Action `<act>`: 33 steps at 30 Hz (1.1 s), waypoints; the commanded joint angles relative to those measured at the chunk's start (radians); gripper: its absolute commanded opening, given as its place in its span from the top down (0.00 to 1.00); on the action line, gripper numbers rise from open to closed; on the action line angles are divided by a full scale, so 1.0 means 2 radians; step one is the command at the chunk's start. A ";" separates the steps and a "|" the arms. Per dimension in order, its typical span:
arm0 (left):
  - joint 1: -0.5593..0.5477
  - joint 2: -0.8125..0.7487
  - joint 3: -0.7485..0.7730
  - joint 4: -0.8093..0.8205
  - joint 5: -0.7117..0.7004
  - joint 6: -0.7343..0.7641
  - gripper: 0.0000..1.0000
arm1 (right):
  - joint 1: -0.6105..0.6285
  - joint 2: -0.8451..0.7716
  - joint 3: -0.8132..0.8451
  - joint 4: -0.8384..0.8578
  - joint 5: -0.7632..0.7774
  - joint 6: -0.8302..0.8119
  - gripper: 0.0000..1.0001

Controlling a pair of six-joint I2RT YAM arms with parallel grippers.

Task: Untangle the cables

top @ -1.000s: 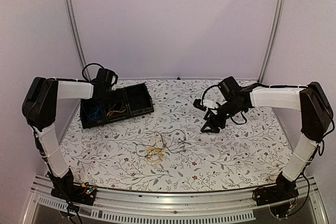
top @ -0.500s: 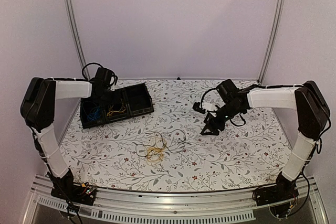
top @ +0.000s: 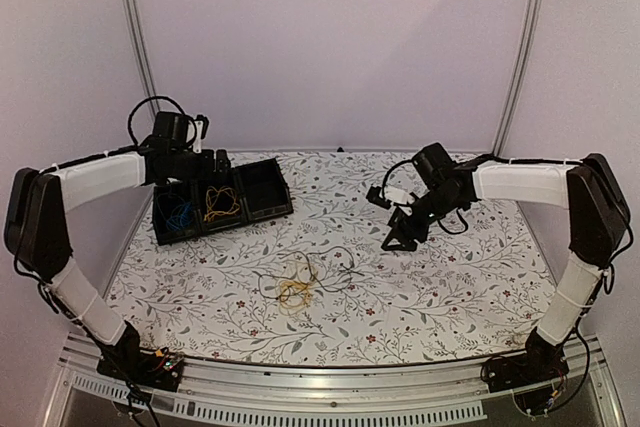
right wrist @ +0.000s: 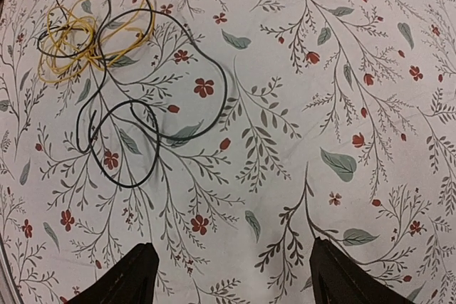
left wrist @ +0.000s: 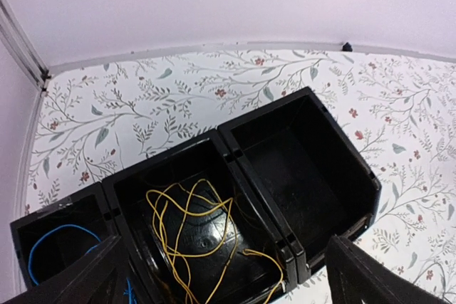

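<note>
Floral surface (top: 450,287), six o'clock: the right wrist view alone resolves the tangle (right wrist: 107,55), thin black loops (right wrist: 226,94) crossing a yellow coil (right wrist: 68,46); left pincer (left wrist: 228,275) and right pincer (right wrist: 228,275) gape empty.

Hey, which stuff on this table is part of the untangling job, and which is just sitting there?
Job:
- loose yellow cable and black cable, tangled together
- binned yellow cable and blue cable
- black bin holding those two

Just there:
- floral table cover
- metal frame post

Robot lab cell: aluminium frame (top: 330,379), plain walls (top: 330,47).
</note>
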 commanded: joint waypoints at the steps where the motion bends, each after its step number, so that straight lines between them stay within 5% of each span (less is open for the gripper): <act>1: 0.003 -0.068 -0.014 0.043 -0.002 0.038 0.00 | 0.002 -0.070 0.066 -0.018 0.002 0.001 0.22; 3: 0.003 -0.095 -0.025 0.057 -0.005 0.052 0.00 | 0.002 -0.106 0.080 0.003 0.013 0.004 0.18; 5: 0.003 -0.128 -0.050 0.097 0.020 0.064 0.00 | 0.000 -0.131 0.075 0.063 0.034 0.033 0.02; 10: 0.003 -0.207 -0.118 0.205 0.069 0.056 0.00 | 0.009 -0.101 0.114 0.024 -0.099 0.045 0.02; 13: 0.004 -0.226 -0.140 0.241 0.032 0.037 0.00 | 0.043 -0.022 0.182 -0.044 -0.092 0.015 0.24; 15: 0.011 -0.223 -0.141 0.231 -0.058 -0.005 0.00 | 0.071 0.021 0.220 -0.069 -0.047 -0.012 0.38; 17: 0.026 -0.202 -0.138 0.221 -0.098 -0.068 0.00 | 0.090 0.063 0.248 -0.085 -0.028 -0.025 0.44; 20: 0.064 -0.172 -0.125 0.226 0.028 -0.102 0.00 | 0.113 0.113 0.263 -0.085 -0.013 -0.036 0.47; 22: 0.098 -0.171 -0.162 0.299 0.130 -0.160 0.01 | 0.123 0.140 0.271 -0.079 -0.001 -0.040 0.47; 25: 0.135 -0.169 -0.230 0.445 0.253 -0.218 0.20 | 0.132 0.186 0.291 -0.072 0.014 -0.043 0.44; 29: 0.133 -0.145 -0.181 0.376 0.296 -0.195 0.30 | 0.135 0.236 0.315 -0.064 0.017 -0.043 0.43; 33: 0.129 -0.137 -0.190 0.394 0.302 -0.212 0.34 | 0.138 0.264 0.329 -0.056 -0.002 -0.038 0.42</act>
